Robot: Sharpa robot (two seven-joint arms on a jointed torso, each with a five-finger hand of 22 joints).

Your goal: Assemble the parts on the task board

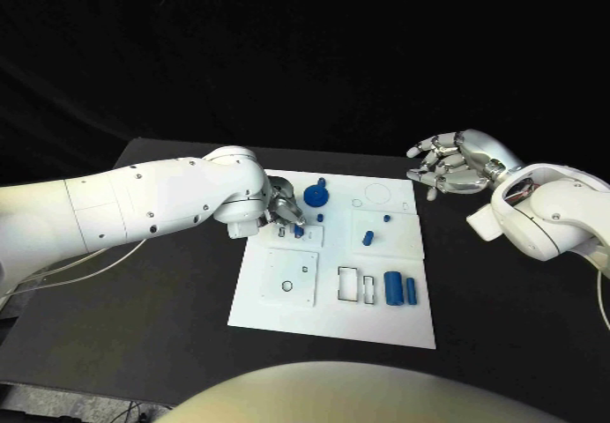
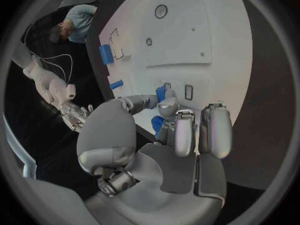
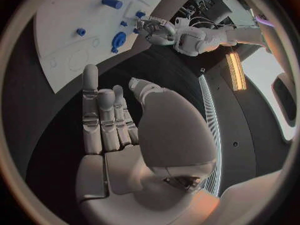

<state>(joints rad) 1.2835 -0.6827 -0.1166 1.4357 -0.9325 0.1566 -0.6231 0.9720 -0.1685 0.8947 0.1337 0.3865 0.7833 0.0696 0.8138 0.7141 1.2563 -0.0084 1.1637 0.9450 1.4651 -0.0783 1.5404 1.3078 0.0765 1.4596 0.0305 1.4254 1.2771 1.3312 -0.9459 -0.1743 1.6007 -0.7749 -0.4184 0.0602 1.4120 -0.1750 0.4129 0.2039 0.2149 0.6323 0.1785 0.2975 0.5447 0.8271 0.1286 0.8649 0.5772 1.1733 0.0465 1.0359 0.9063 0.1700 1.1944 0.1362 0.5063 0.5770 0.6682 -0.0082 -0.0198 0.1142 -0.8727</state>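
The white task board [image 1: 333, 291] lies in the middle of the black table. My left hand [image 1: 282, 210] reaches over its far left part and pinches a small blue peg [image 1: 298, 231] between thumb and fingertip [image 2: 167, 106]; the peg [image 2: 160, 93] stands upright at a small plate with slots. A blue gear-shaped part [image 1: 316, 196] lies just beside that hand. Another blue part [image 1: 368, 236] sits mid-board, and two blue cylinders [image 1: 402, 288] lie near the right edge. My right hand [image 1: 455, 163] hangs above the table past the board's far right corner, fingers apart, holding nothing.
A raised white plate with a small oval hole [image 1: 291, 277] and two rectangular slots [image 1: 357, 285] take up the board's near half. A tiny blue piece [image 1: 322, 217] lies by the gear. Bare black table [image 1: 509, 308] surrounds the board.
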